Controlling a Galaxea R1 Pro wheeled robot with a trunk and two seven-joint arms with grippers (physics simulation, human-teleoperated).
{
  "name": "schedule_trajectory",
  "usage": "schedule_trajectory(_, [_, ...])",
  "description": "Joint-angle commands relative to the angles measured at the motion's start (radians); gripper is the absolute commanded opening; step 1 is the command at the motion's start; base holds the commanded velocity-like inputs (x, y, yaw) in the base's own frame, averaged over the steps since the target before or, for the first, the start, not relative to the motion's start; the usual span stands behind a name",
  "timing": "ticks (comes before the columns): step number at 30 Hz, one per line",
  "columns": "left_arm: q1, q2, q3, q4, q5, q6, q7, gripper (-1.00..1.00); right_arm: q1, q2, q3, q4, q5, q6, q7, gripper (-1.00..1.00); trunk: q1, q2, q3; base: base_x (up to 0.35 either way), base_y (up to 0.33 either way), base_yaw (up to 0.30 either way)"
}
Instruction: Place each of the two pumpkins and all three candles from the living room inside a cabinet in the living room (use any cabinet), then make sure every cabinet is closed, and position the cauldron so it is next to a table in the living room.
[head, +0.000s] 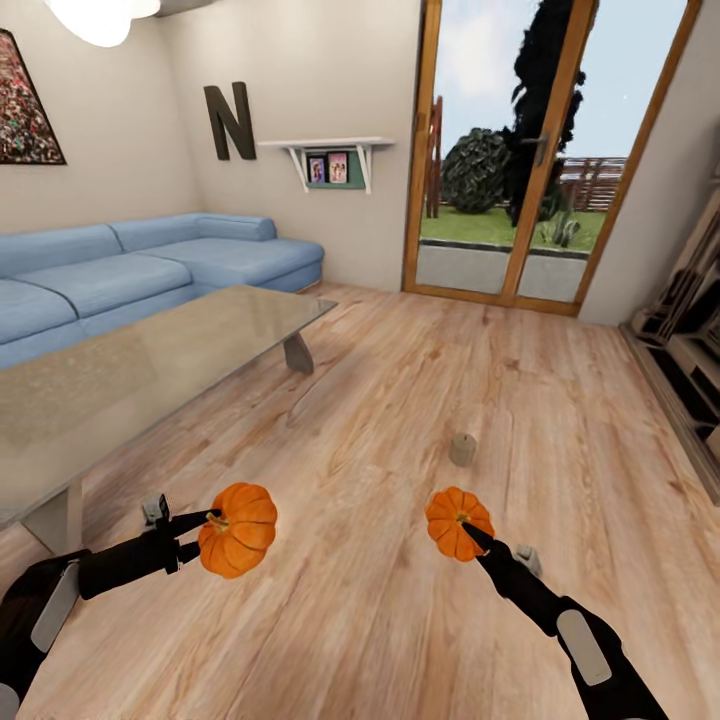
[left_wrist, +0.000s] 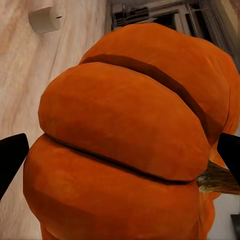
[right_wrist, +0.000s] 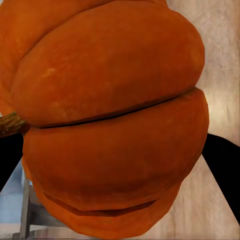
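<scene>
Both pumpkins are lifted above the wooden floor. The larger pumpkin (head: 238, 530) hangs at the lower left with my left gripper (head: 205, 535) shut on it near its stem; its black fingers (left_wrist: 10, 155) flank the orange ribs (left_wrist: 130, 140). My right gripper (head: 468, 533) is shut on the smaller pumpkin (head: 459, 522), which looms close in the right wrist view (right_wrist: 110, 115). One beige candle (head: 462, 449) stands upright on the floor just beyond the right pumpkin, and a candle (left_wrist: 46, 19) lies in the left wrist view. The cauldron is out of view.
A glass-topped table (head: 150, 360) stands at the left, with a blue sofa (head: 120, 270) behind it. A low wooden shelf unit (head: 690, 340) runs along the right wall; I cannot tell whether it is the cabinet. Glazed patio doors (head: 520, 150) are ahead across open floor.
</scene>
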Motion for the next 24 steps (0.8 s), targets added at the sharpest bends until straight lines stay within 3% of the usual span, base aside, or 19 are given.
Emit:
schedule_trajectory(1, [0.0, 0.0, 0.0, 0.0, -0.001, 0.0, 0.001, -1.0, 0.0, 0.0, 0.0, 0.0, 0.001, 0.0, -0.001, -1.0, 0.0, 0.0, 0.003, -0.031, 0.0, 0.19])
schedule_trajectory(4, [0.0, 0.0, 0.0, 0.0, -0.001, -0.001, 0.001, -1.0, 0.0, 0.0, -0.001, 0.002, 0.002, -0.001, -0.001, -1.0, -0.002, 0.001, 0.01, -0.188, 0.0, 0.19])
schedule_trajectory(24, [0.0, -0.003, 0.0, 0.0, -0.001, 0.002, 0.002, -1.0, 0.0, 0.0, -0.009, 0.005, -0.001, -0.001, -0.001, -1.0, -0.078, 0.14, 0.045, -0.11, 0.0, 0.19])
